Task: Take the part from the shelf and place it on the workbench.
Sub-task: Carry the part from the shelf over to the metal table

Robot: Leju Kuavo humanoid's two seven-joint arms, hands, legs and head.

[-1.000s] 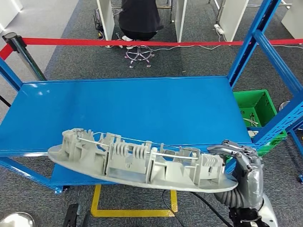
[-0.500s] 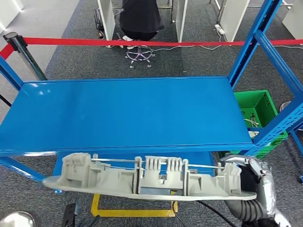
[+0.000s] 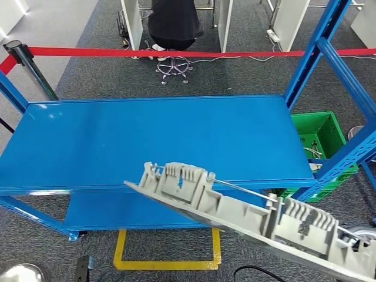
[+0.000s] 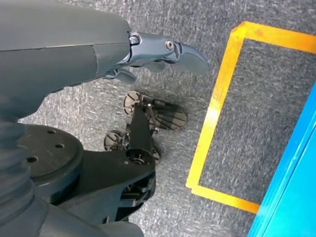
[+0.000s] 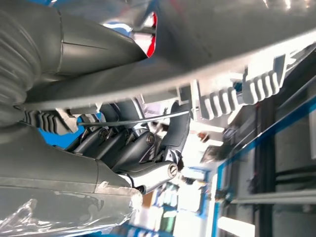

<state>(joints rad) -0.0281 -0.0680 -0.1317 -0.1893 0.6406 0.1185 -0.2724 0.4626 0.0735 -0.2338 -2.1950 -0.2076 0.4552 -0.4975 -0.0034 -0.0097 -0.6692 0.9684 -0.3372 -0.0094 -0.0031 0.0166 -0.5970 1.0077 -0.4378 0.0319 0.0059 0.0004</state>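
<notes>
One long grey plastic part [image 3: 248, 214] hangs in the air just in front of the near edge of the blue shelf [image 3: 155, 138], tilted so that its far tip is raised toward the shelf's front edge and its other end drops toward the robot's right side. In the right wrist view the right hand [image 5: 138, 148] has its dark fingers [image 5: 130, 150] curled up against the ribbed underside of the part, so it grips the part near 1 end. The left hand [image 4: 164, 49] hangs over the grey carpet beside a yellow floor marking [image 4: 212, 116], fingers apart, holding nothing. The part looks stiff, light and hollow, with thin ribs, clips and a slender rod along it that could snap or bend. Held at 1 end, it probably levers hard against the fingers; a grip nearer the middle, on the solid flat edge rather than the ribs, would likely steady it.
</notes>
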